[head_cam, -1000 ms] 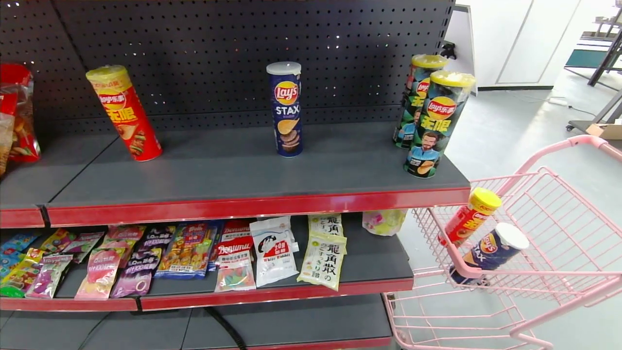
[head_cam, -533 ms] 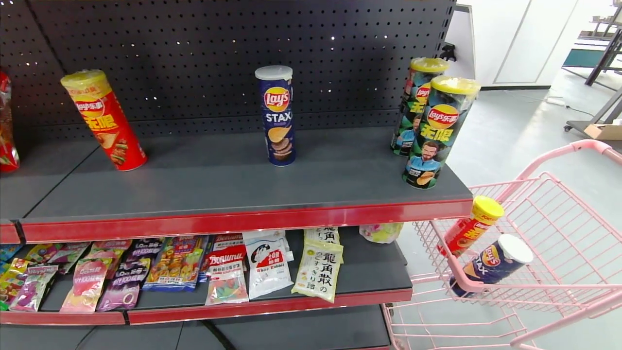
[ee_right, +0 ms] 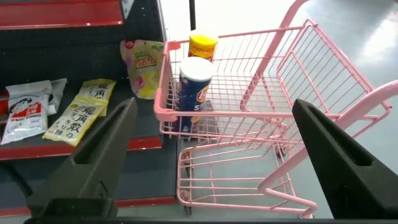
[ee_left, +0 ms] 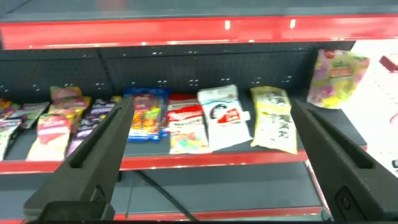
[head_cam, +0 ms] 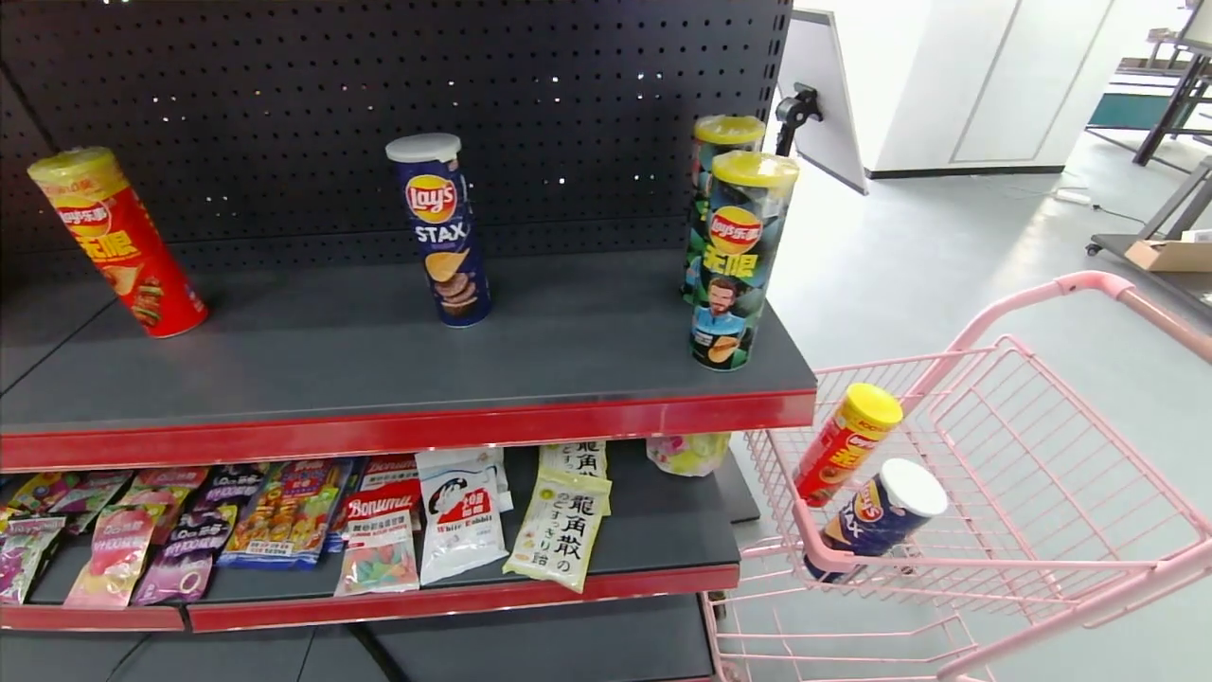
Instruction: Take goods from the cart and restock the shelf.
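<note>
Two cans sit in the pink wire cart [head_cam: 1089, 281], in the corner nearest the shelf [head_cam: 407, 428]: a red can [head_cam: 846, 445] with a yellow lid and, just beside it, a blue can [head_cam: 876, 516] with a white lid. Both lean with their lids uppermost (whether they touch each other I cannot tell). The cart stands just off the shelf's right end. On the upper board, well apart from one another, stand a red shelf can [head_cam: 118, 242] with a yellow lid at the left and a blue shelf can [head_cam: 440, 232] with a white lid near the middle. At the right end are a front green can [head_cam: 741, 265] and a back green can [head_cam: 710, 142], both yellow-lidded, one right behind the other. The board below carries a row of flat snack bags [head_cam: 454, 511], with a pale yellow-green bag [ee_right: 142, 68] at its right end, next to the cart. The left claw [ee_left: 211, 168] hangs released in front of the bag row, its fingers wide apart and holding nothing. The right claw [ee_right: 217, 162] is likewise spread and bare, facing the cart with the two cans ahead of it.
</note>
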Motion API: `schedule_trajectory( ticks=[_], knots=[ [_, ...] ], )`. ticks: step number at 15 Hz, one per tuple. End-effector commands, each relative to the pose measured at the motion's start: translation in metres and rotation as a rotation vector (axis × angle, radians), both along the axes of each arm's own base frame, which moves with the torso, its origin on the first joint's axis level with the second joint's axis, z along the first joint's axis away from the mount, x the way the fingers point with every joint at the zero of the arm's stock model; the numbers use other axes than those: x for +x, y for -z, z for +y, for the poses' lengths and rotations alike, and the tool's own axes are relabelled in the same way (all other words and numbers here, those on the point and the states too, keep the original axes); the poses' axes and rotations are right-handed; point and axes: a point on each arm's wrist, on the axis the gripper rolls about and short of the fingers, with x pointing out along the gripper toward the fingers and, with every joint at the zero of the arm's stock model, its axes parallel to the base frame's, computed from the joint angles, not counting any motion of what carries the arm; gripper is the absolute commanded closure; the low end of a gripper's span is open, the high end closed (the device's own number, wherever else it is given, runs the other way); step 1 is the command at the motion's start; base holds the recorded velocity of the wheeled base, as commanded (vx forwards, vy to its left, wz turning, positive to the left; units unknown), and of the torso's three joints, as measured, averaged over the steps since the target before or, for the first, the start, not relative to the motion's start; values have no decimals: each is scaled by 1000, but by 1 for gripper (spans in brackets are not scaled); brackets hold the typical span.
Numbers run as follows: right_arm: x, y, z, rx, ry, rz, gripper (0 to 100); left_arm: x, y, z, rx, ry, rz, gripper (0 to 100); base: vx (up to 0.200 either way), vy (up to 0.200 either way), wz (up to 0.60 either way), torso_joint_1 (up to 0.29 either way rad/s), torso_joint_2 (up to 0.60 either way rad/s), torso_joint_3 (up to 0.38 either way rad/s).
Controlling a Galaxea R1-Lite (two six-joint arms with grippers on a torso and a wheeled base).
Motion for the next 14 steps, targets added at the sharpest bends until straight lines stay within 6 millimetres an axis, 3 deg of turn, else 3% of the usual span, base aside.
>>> schedule_trajectory(
  ticks=[1, 8, 14],
  knots=[
    [0, 0, 0, 0, 0, 1, 0, 0, 0, 0, 0, 0, 0, 0, 0, 0, -600, 2, 7, -2],
    [0, 0, 0, 3, 1, 1, 0, 0, 0, 0, 0, 0, 0, 0, 0, 0, -600, 2, 2, 4],
    [0, 0, 0, 4, 1, 0, 0, 0, 0, 0, 0, 0, 0, 0, 0, 0, 0, -36, 92, 54]
  ],
)
